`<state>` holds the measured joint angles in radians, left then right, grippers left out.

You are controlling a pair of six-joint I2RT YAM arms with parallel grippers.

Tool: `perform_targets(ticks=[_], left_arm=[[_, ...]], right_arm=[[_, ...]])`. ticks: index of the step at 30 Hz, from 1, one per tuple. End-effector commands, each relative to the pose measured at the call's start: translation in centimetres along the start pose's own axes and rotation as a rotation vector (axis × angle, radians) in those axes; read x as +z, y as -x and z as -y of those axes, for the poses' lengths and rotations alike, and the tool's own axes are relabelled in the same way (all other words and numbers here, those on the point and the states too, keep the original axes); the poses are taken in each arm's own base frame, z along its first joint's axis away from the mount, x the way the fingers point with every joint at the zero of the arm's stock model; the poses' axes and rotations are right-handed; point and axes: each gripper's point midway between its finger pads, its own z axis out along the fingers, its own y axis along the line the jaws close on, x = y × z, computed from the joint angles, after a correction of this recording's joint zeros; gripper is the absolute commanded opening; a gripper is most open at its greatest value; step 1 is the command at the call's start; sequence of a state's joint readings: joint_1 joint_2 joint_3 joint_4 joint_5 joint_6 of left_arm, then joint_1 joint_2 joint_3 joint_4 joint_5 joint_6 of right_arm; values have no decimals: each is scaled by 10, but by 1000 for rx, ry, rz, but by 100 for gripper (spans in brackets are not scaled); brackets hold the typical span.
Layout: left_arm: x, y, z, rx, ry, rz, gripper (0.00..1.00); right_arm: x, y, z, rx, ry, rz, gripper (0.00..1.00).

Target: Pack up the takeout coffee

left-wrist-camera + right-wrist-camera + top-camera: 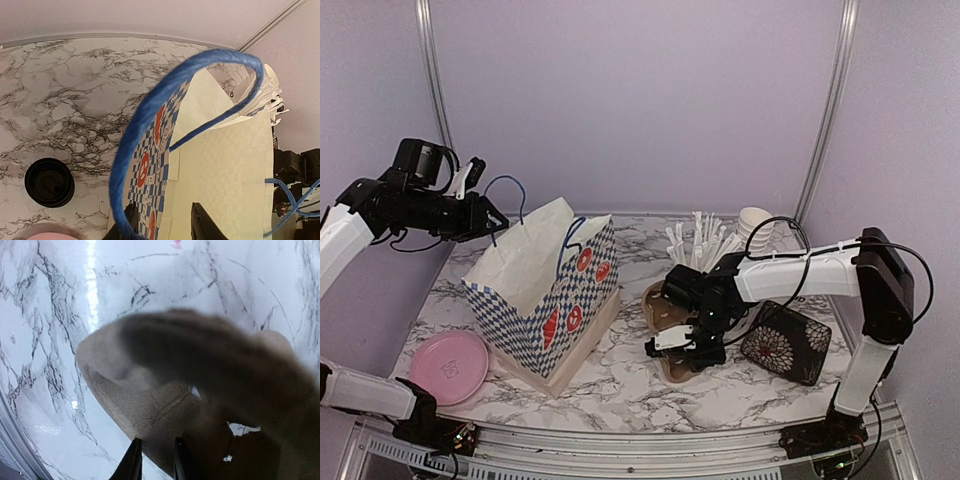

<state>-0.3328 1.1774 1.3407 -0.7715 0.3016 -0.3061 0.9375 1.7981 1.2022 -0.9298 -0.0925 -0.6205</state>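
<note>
**A:** What's on the far left?

**B:** A pink plate [448, 367] lies at the near edge of the marble worktop [650, 410], with the left arm held high above it. The left end effector [163, 207] is open, fingers apart and nothing pinched between them. The blue handle [142, 117] of the checked paper bag [555, 300] loops up right in front of it. The rope's lower end crosses one finger, and I can't tell whether they touch.

**A:** Any coffee there?

**B:** The left wrist view shows a black round lid [49, 182] on the worktop beside the bag. It is seen from straight above, so whatever is under it is hidden.

**A:** And the carrier?

**B:** The brown cup carrier [145, 400] lies on the worktop just right of the bag. From above, the right arm covers most of it. In the right wrist view it is a blur, cut off at the right edge. The right end effector [156, 442] is nearly closed, its fingers [132, 462] apart at the carrier's rim, not pinching it.

**A:** Further right?

**B:** White straws [705, 240] stand behind the arm. A dark flowered piece [785, 342] lies just beside the carrier, and I can't make out what it is.
</note>
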Motion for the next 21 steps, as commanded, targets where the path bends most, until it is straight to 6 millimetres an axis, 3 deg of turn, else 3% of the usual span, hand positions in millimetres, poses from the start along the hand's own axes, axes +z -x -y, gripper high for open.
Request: perform_targets(ticks=[1,12,18,21], left_arm=[[-1,-3,-5,24,22,-13,38],[7,-8,-9,30,32,-35,38],[4,-7,-8,33,32,-27,38],[3,-7,-9,31,34,-25,38]], right_arm=[[-14,7,13,11,-59,23,23],[-36,3,-11,-79,37,36,28],[-59,29,-2,-99,3,131,29],[-57,39,8,-88,-24,148,27]])
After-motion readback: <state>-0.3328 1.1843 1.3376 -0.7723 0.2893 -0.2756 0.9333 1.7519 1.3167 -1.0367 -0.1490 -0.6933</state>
